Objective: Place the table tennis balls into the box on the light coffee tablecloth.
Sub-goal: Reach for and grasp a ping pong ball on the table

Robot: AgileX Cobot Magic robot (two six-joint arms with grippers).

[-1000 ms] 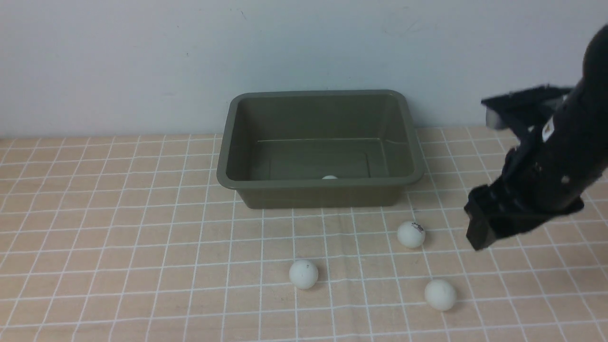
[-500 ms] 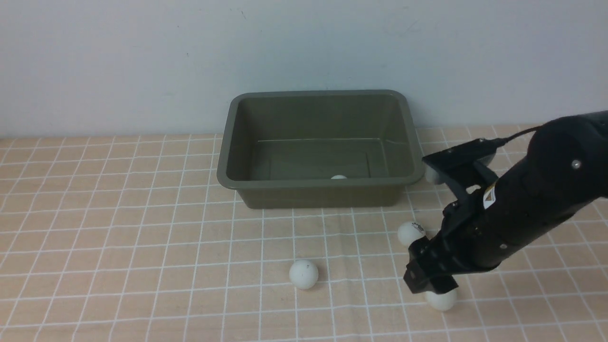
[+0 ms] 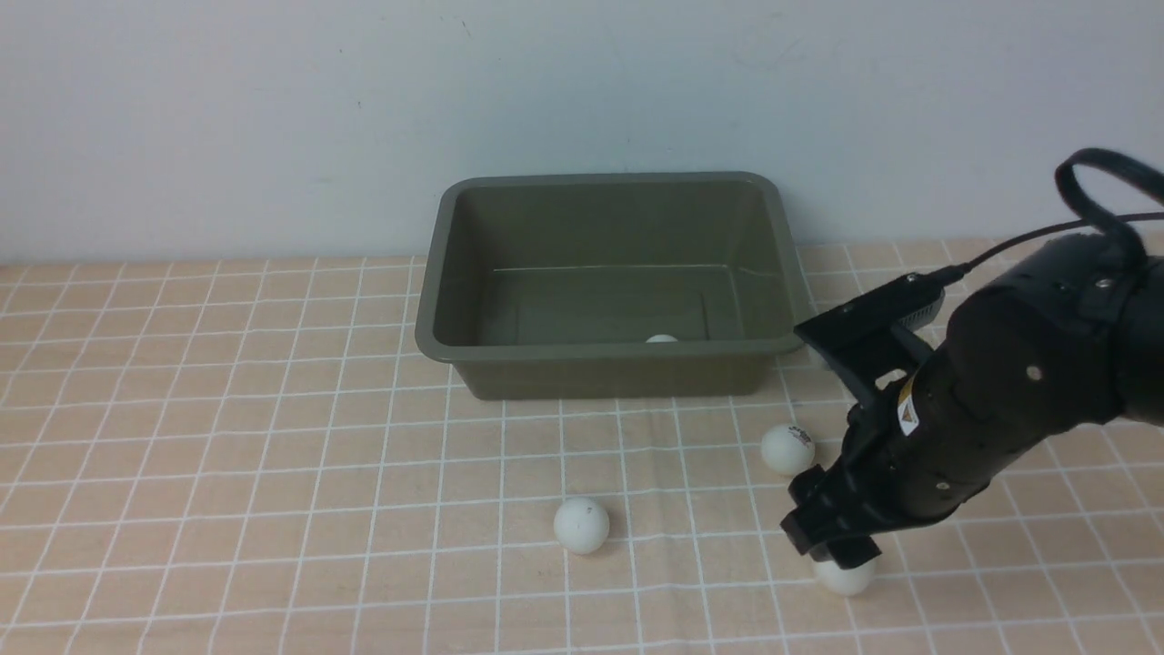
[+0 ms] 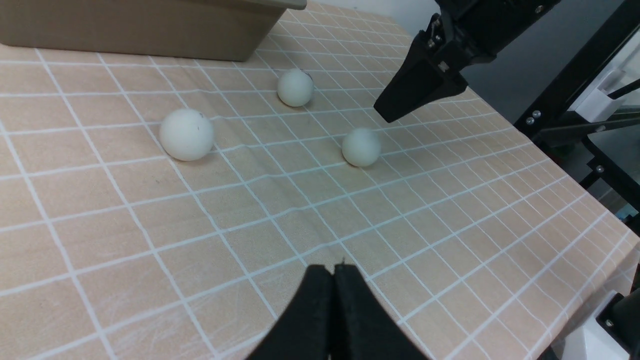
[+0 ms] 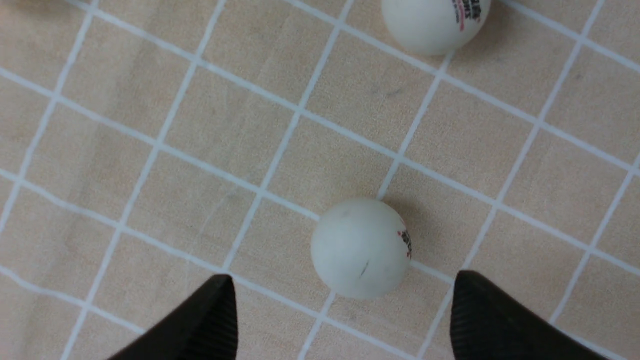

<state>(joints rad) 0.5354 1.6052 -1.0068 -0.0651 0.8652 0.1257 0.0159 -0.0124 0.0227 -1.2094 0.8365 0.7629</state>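
The olive-green plastic box (image 3: 609,375), a round-cornered tub with flared rim and sloping walls, sits on the light coffee tablecloth (image 3: 227,437), a peach-beige cloth gridded with thin white lines; the inside ball (image 3: 661,338) peeks over its near rim. In front of the box lie three smooth matte white spheres: the centre ball (image 3: 581,525), the printed ball (image 3: 787,448) off its right corner, and the outermost ball (image 3: 846,576) beneath the right claw (image 3: 832,546), whose black ridged jaws gape wide either side of it, untouching. The left claw (image 4: 334,280), matte black, is pinched closed and empty, farther from the box.
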